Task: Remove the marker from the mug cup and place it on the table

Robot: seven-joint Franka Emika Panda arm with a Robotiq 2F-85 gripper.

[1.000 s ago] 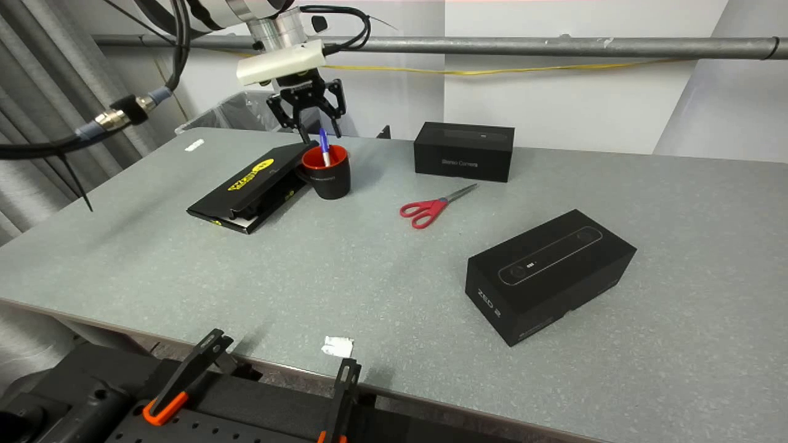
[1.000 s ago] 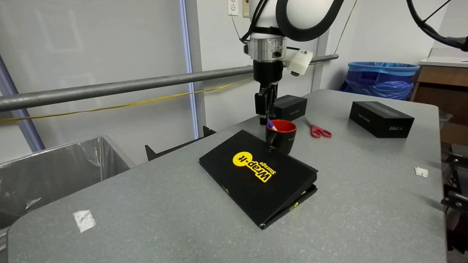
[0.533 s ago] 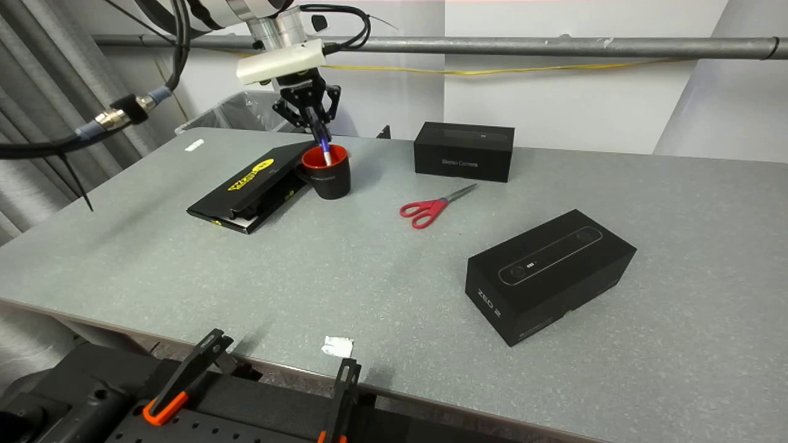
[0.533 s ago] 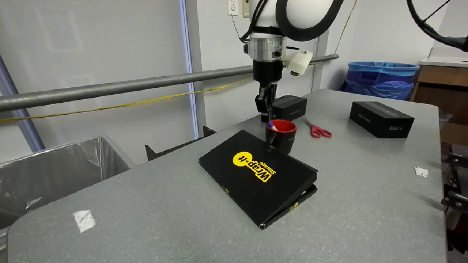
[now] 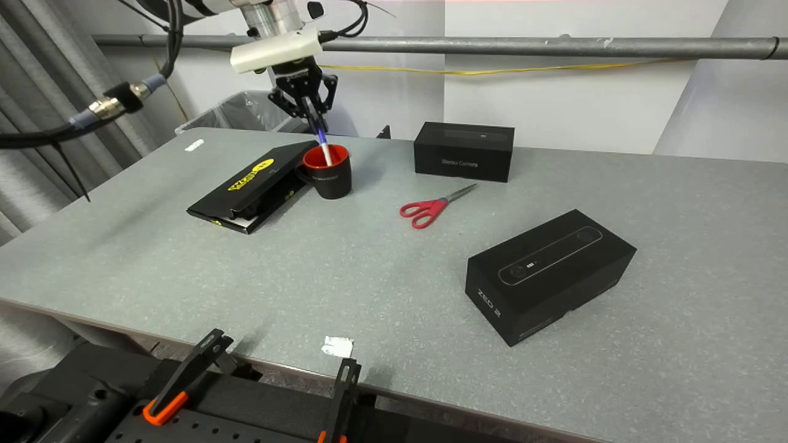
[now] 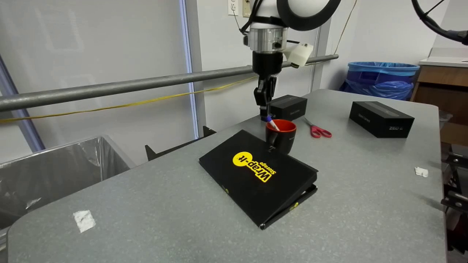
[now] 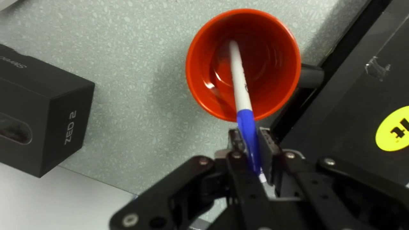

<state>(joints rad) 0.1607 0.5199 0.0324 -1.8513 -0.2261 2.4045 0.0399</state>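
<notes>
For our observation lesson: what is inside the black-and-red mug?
Only the marker shows inside the mug, white end down; the gripper holds its blue end. The marker hides a strip of the mug's interior beneath it.

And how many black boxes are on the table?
3: in an exterior view, the Wrap-It box beside the mug, the rear camera box behind the scissors, the front camera box at right.
</notes>
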